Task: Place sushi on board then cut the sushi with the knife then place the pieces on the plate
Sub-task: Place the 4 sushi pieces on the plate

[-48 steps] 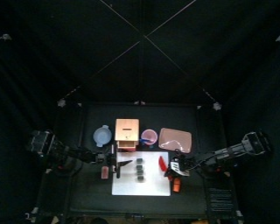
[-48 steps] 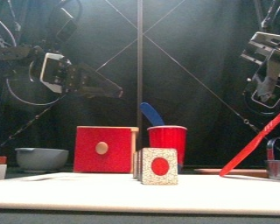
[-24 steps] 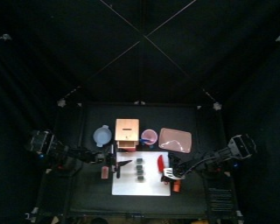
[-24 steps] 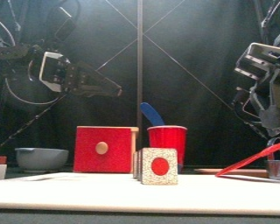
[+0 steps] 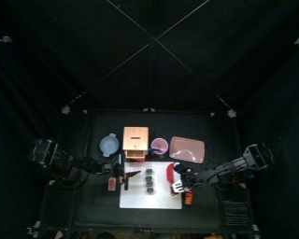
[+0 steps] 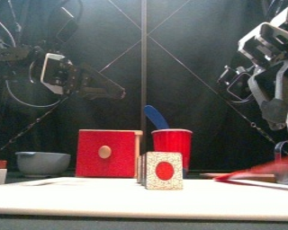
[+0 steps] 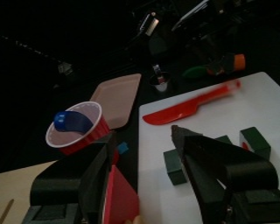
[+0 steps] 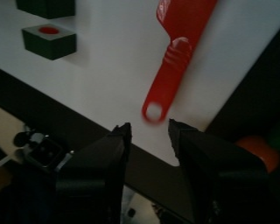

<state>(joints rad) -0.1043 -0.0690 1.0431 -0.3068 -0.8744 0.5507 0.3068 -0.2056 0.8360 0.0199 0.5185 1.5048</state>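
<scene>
I am seeing the sushi (image 5: 149, 179) lying in separate blocks on the board (image 5: 159, 198), between the two sets of fingers. The red knife (image 8: 178, 48) is dropping onto the board just ahead of the right gripper (image 8: 149, 129), its handle end pointing at the gap. Those fingers are standing apart and gripping nothing. The left gripper (image 7: 140, 147) is hovering to the side of the blocks, fingers spread and empty too.

I am judging the cutting done, so moving the pieces is the step in hand. One gripper needs to drop over a block, close on it and carry it beyond the fingers to the tray (image 5: 189, 147), which is holding no piece yet. The cup (image 6: 172, 142) beyond the left fingers is holding the blue knife (image 6: 155, 117). I cannot tell what the bowl (image 6: 42, 163) is holding.
</scene>
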